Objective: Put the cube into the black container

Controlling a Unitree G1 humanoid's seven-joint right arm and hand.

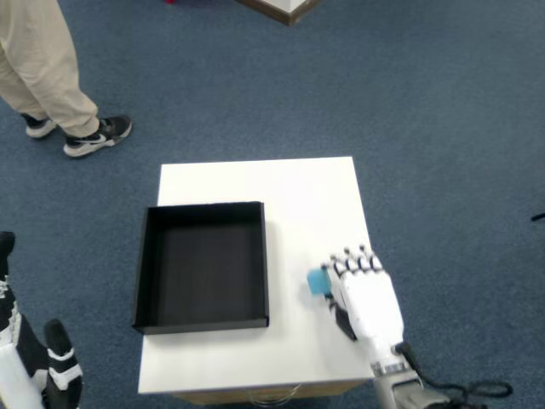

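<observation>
The small blue cube (pixel 318 280) sits at the left side of my right hand (pixel 364 300), right of the black container (pixel 265 256). My fingers (pixel 353 264) are curled over the cube's right side and the thumb is tucked low beneath it, so the hand looks shut on the cube. The cube looks slightly blurred and may be just off the white table (pixel 255 183); I cannot tell for sure. The open container holds nothing and lies on the table's left half, a short gap from the cube.
A person's legs and shoes (pixel 81 128) stand on the blue carpet beyond the table's far left corner. My other hand (pixel 34 366) hangs low at the bottom left, off the table. The table's right edge runs just past my right hand.
</observation>
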